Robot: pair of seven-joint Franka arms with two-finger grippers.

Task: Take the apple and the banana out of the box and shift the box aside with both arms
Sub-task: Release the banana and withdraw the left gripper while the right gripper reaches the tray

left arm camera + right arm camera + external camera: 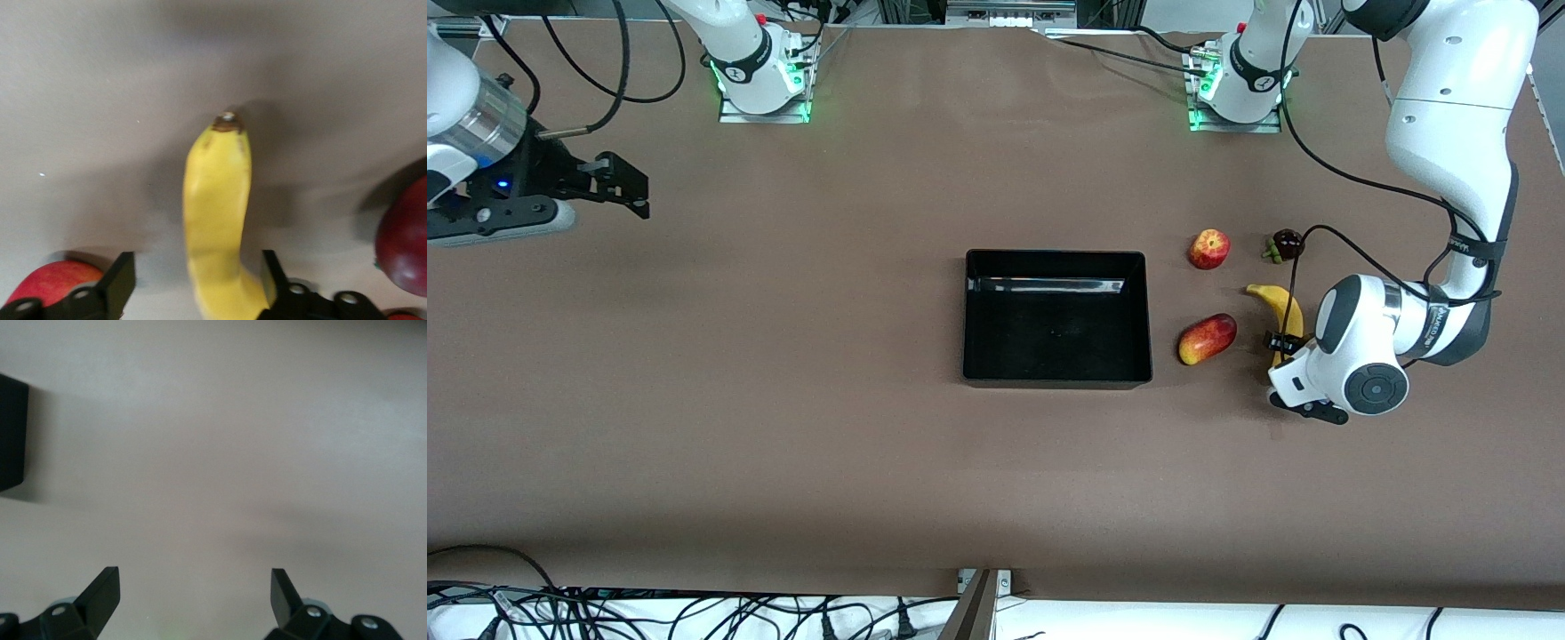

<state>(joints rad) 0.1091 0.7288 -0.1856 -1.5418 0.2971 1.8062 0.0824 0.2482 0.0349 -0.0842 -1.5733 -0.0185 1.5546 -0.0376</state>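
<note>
The yellow banana (1282, 307) lies on the table at the left arm's end. My left gripper (1282, 348) is down over its nearer part, open, with one finger on each side. The left wrist view shows the banana (217, 200) running up between the fingers (120, 283), with a gap on one side. The red apple (1209, 249) sits farther from the front camera, between the banana and the black box (1054, 256), which stands empty mid-table. My right gripper (630, 188) is open and empty, up over bare table at the right arm's end, and is moving.
A red-yellow mango (1207, 339) lies between the box and the banana. A dark mangosteen (1287, 244) sits beside the apple. The left wrist view shows a red fruit (53, 283) and a darker red one (403, 240) flanking the banana. A box corner (12, 433) shows in the right wrist view.
</note>
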